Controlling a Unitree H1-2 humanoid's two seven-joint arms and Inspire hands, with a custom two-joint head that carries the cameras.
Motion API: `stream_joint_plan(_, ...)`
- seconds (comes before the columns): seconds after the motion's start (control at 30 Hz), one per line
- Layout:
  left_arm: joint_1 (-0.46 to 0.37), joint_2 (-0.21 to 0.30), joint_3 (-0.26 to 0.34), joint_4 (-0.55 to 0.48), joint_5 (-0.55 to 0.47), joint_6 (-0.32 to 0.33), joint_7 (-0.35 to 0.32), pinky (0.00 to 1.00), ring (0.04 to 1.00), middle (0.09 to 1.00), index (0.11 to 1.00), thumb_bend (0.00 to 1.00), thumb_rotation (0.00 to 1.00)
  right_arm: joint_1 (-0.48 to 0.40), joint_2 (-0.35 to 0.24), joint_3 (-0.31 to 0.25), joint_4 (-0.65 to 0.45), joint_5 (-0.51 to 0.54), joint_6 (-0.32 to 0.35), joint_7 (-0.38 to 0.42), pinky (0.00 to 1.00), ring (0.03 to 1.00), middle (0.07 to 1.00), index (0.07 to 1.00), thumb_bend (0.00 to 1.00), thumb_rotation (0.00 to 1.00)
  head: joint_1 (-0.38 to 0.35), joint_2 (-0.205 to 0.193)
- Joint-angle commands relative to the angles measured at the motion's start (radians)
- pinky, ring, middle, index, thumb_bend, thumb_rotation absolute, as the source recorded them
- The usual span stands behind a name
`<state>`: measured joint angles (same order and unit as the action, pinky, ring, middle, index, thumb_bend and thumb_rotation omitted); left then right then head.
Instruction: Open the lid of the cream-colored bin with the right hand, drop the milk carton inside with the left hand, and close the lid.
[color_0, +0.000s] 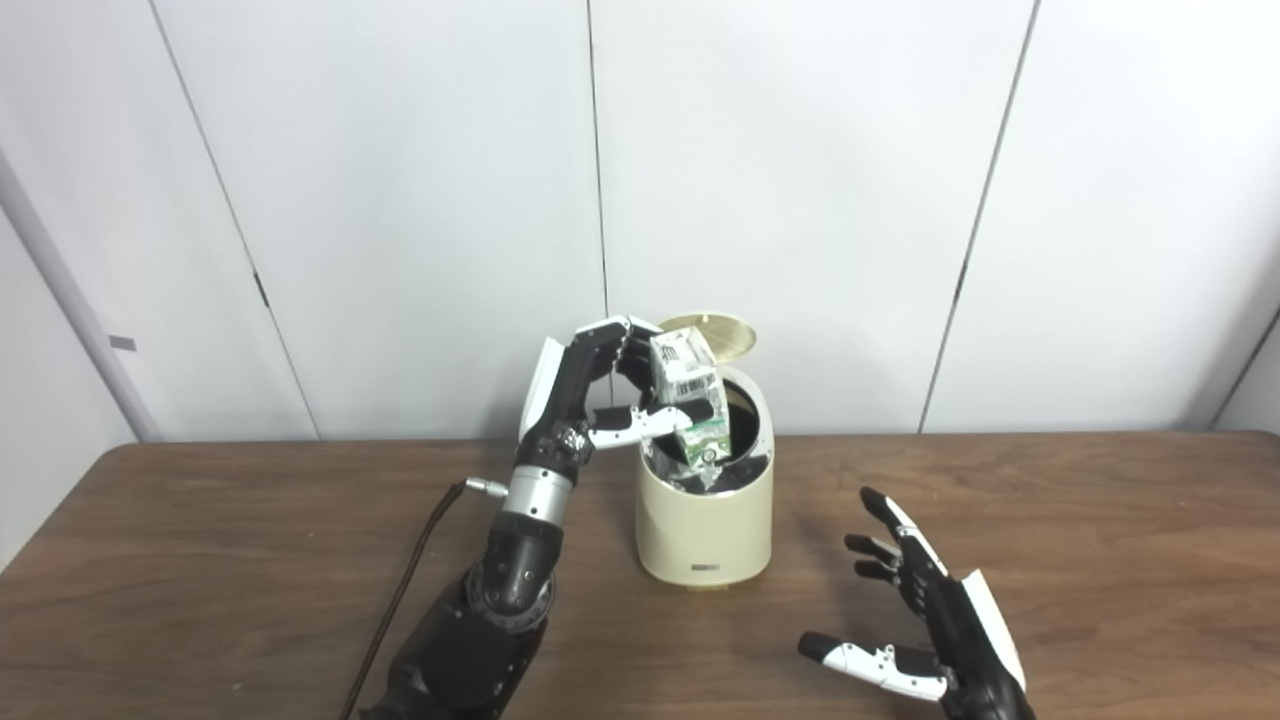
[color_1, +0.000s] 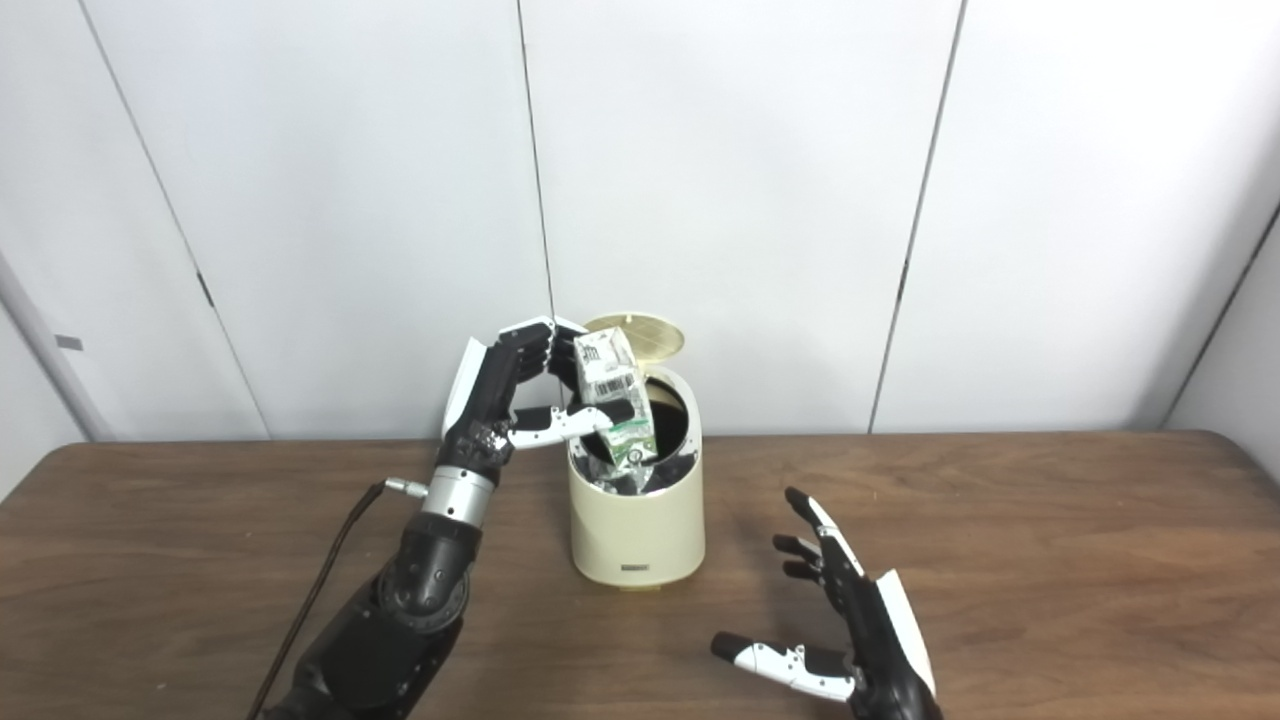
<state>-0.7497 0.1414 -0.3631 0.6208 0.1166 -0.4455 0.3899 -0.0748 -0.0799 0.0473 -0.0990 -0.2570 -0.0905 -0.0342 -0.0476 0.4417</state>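
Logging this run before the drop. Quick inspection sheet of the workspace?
Surface: brown wooden table, no spills seen.
Job's things: cream-colored bin upright, lid raised at the back; milk carton tilted, lower end inside the opening.
Clutter: nothing seen.
Hands: left hand shut on the carton over the bin; right hand open, low over the table right of the bin, holding nothing.
Cables: dark cable runs along the left forearm to a wrist connector.
Surroundings: white wall panels behind the table.
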Motion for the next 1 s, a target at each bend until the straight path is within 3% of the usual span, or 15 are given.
stream_joint_plan(0.0, -0.072, 0.034, -0.03, -0.014, 0.022, -0.024, 0.085, 0.48, 0.45, 0.486, 0.512, 0.5, 0.0, -0.017, 0.0, 0.001, -0.035, 0.009, -0.019, 0.0, 0.75, 0.819, 0.944, 0.924, 0.79, 0.29, -0.002, 0.002)
stream_joint_plan(0.27, -0.103, 0.09, -0.203, 0.009, 0.07, -0.024, 0.299, 0.48, 0.453, 0.489, 0.504, 0.5, 0.0, -0.011, 0.001, 0.003, -0.058, 0.014, 0.001, 0.01, 0.76, 0.82, 0.943, 0.922, 0.79, 0.29, -0.002, 0.008)
stream_joint_plan(0.53, -0.125, 0.125, -0.331, 0.056, 0.095, -0.024, 0.41, 0.5, 0.464, 0.501, 0.493, 0.5, 0.0, -0.011, -0.005, 0.0, -0.058, 0.019, 0.0, 0.012, 0.77, 0.822, 0.949, 0.924, 0.79, 0.3, 0.0, 0.014)
stream_joint_plan(0.6, -0.126, 0.132, -0.348, 0.068, 0.102, -0.024, 0.419, 0.52, 0.575, 0.51, 0.48, 0.52, 0.0, -0.012, -0.006, 0.0, -0.059, 0.019, -0.003, 0.012, 0.77, 0.823, 0.95, 0.925, 0.79, 0.3, 0.001, 0.016)
stream_joint_plan(0.63, -0.126, 0.135, -0.354, 0.07, 0.101, -0.024, 0.421, 0.53, 0.612, 0.589, 0.488, 0.52, 0.03, -0.012, -0.007, 0.001, -0.059, 0.02, -0.007, 0.013, 0.76, 0.822, 0.949, 0.925, 0.79, 0.3, 0.001, 0.016)
stream_joint_plan(0.67, -0.125, 0.138, -0.359, 0.07, 0.1, -0.024, 0.42, 0.55, 0.64, 0.637, 0.572, 0.69, 0.01, -0.012, -0.007, 0.0, -0.058, 0.023, -0.01, 0.014, 0.76, 0.823, 0.949, 0.926, 0.79, 0.3, 0.001, 0.016)
stream_joint_plan(0.7, -0.124, 0.141, -0.362, 0.07, 0.098, -0.024, 0.419, 0.57, 0.672, 0.681, 0.638, 0.8, 0.01, -0.012, -0.007, 0.0, -0.056, 0.028, -0.014, 0.015, 0.76, 0.826, 0.952, 0.928, 0.79, 0.3, 0.001, 0.017)
stream_joint_plan(0.73, -0.124, 0.143, -0.365, 0.069, 0.097, -0.024, 0.418, 0.58, 0.694, 0.706, 0.671, 0.84, 0.02, -0.012, -0.007, -0.001, -0.054, 0.032, -0.016, 0.015, 0.76, 0.828, 0.952, 0.928, 0.79, 0.3, 0.002, 0.017)
stream_joint_plan(0.97, -0.127, 0.152, -0.374, 0.067, 0.087, -0.024, 0.414, 0.63, 0.76, 0.787, 0.77, 0.89, 0.14, -0.011, -0.008, 0.001, -0.059, 0.03, -0.008, 0.017, 0.75, 0.827, 0.953, 0.927, 0.8, 0.3, 0.005, 0.019)
